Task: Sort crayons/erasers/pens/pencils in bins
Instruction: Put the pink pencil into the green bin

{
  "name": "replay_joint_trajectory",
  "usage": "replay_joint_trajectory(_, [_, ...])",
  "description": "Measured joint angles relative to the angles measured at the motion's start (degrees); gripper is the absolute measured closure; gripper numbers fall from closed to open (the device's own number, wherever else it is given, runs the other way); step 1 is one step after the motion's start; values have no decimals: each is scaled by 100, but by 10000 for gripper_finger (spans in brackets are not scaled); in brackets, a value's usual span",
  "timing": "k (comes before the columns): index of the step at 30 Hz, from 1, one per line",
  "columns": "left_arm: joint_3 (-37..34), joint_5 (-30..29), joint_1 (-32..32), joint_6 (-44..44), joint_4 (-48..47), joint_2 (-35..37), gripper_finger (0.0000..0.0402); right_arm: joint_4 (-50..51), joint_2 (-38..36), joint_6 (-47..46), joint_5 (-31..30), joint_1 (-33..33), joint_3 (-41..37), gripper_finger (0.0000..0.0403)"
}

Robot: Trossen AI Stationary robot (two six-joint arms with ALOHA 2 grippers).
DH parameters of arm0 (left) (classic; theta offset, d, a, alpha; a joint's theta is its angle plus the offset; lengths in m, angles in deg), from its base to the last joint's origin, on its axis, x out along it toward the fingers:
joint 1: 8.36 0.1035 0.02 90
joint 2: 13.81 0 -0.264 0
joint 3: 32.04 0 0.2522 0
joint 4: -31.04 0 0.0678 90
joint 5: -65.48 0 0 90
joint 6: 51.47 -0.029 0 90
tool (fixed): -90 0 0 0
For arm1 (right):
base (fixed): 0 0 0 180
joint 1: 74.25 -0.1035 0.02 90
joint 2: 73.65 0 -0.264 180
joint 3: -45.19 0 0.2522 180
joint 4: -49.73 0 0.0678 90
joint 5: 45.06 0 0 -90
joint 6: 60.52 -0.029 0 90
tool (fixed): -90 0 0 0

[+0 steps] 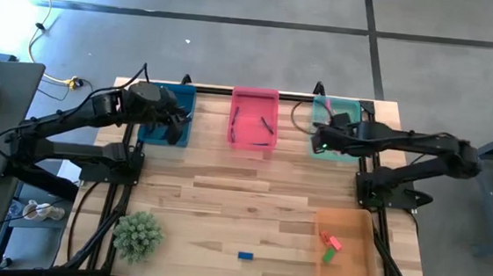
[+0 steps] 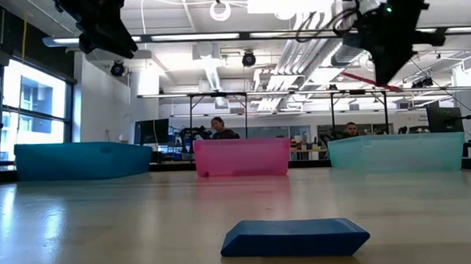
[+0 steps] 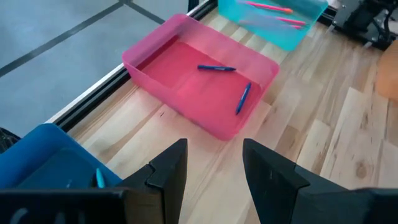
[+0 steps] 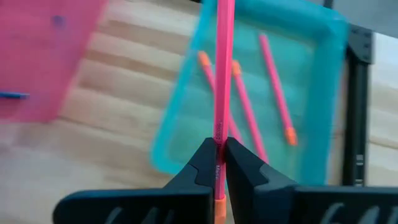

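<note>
My right gripper [image 4: 219, 155] is shut on a salmon-pink pencil [image 4: 222, 62] above the teal-green bin [image 4: 323, 93], in which three more pink pencils lie. In the high view it hangs at that bin's near left corner [image 1: 319, 142]. My left gripper [image 3: 214, 174] stands open, holding nothing, above the dark blue bin [image 1: 167, 114]. The pink bin [image 3: 155, 53] between them holds four pens [image 3: 216, 68]. A blue eraser [image 1: 245, 255] lies flat on the table near the front edge. The orange bin [image 1: 355, 270] at the near right holds a pink eraser [image 1: 332, 243] and a green one. My right gripper pinches the pencil between its two fingers near the orange-tipped end [image 4: 219, 134]. The fingers come from above, slanting down. The long part of the pencil reaches forward past the fingertips over the teal-green bin, lifted clear; in the low view it slants a little [image 2: 369, 80].
A small green plant [image 1: 137, 235] stands at the near left corner. A thin stick lies in the dark blue bin [image 3: 99, 179]. The wood between the far row of bins and the blue eraser is bare. People sit at desks in the room behind the table.
</note>
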Motion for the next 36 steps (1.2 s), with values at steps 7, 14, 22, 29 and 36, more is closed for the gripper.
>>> replay_joint_trajectory(7, [0, 0, 0, 249, 227, -283, 257, -804, -557, 1218, 139, 1041, -856, 400])
replay_joint_trajectory(14, [0, 7, 2, 499, 707, -538, 257, -1882, -483, 2595, 675, 2108, -1533, 400])
replay_joint_trajectory(22, [0, 9, 0, 689, 1654, -574, 257, -2605, -483, 3871, 1499, 3047, -2029, 400])
replay_joint_trajectory(29, [0, 1, 0, 769, 1871, -574, 257, -2856, -336, 4582, 1849, 3411, -2185, 400])
replay_joint_trajectory(36, [0, 2, 0, 772, 1863, -574, 257, -3004, 223, 4780, 2048, 3480, -2242, 400])
